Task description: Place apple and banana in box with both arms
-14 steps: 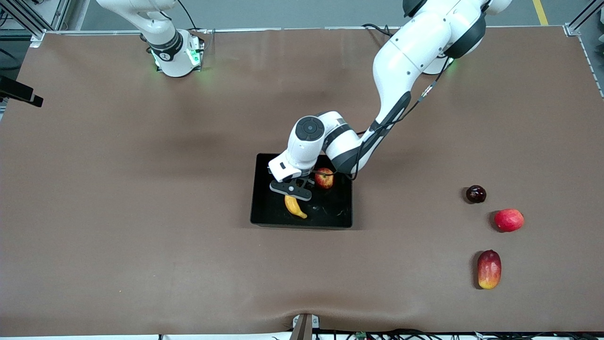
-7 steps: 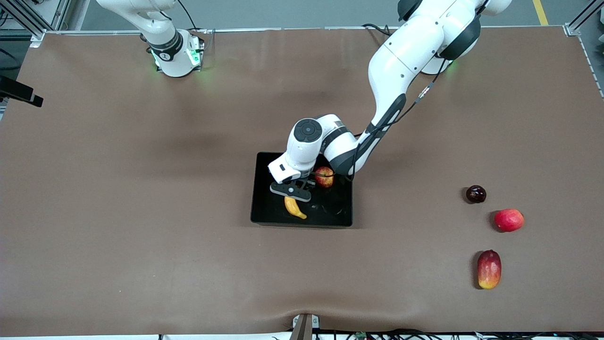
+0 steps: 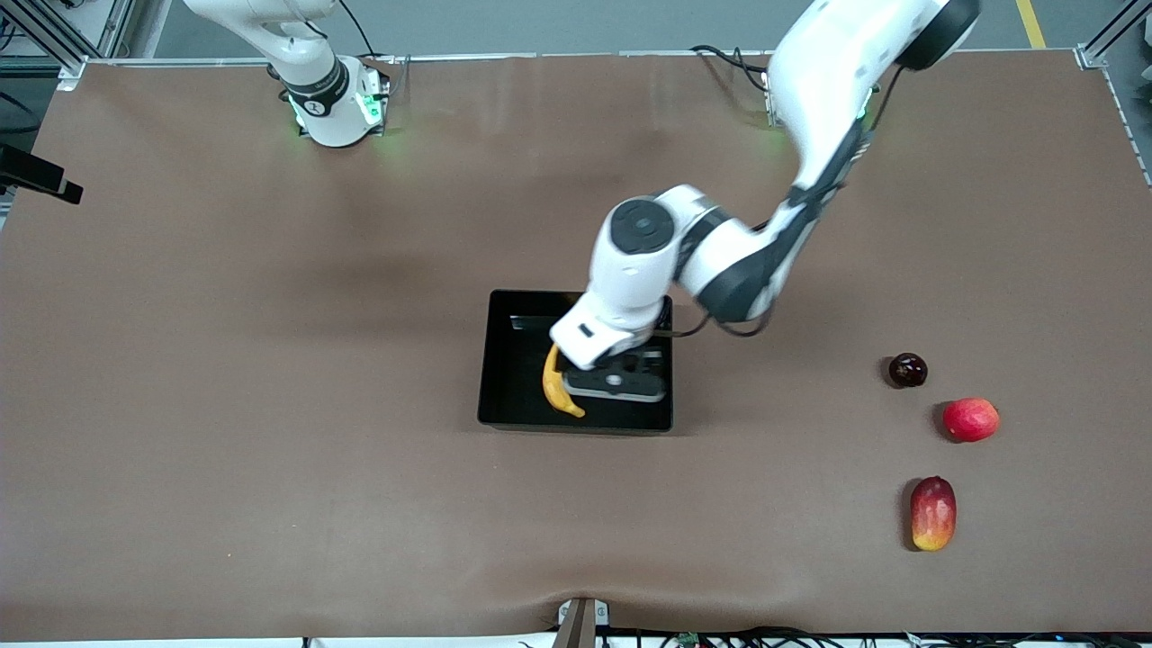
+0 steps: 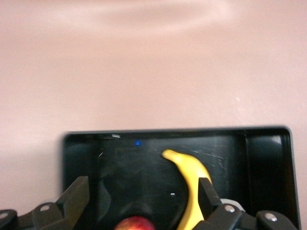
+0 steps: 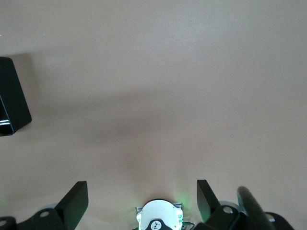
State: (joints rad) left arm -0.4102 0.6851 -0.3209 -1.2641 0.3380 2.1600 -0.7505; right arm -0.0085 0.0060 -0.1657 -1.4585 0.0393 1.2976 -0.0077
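The black box [image 3: 508, 360] sits mid-table, and the yellow banana [image 3: 558, 385] lies in it on the floor. The left wrist view shows the banana [image 4: 192, 177] free beside one finger [image 4: 207, 194], with the red apple [image 4: 136, 224] on the box floor [image 4: 124, 167] under the hand. In the front view the left wrist hides the apple. My left gripper [image 3: 615, 382] hangs open over the box with nothing between its fingers [image 4: 142, 191]. My right gripper [image 5: 142, 194] is open and empty, high over the right arm's end of the table; only that arm's base [image 3: 333, 103] and a gripper finger show in the front view.
Toward the left arm's end of the table lie a dark plum [image 3: 907, 370], a pinkish-red round fruit [image 3: 970, 419] and a red-yellow mango [image 3: 932, 513]. A corner of the box [image 5: 12, 100] shows in the right wrist view. A black finger of my right gripper juts in at the right arm's end.
My left gripper opened and let go of the banana, which now lies in the box. The hand rose and swung toward the left arm's end, covering the apple. The right arm has not moved.
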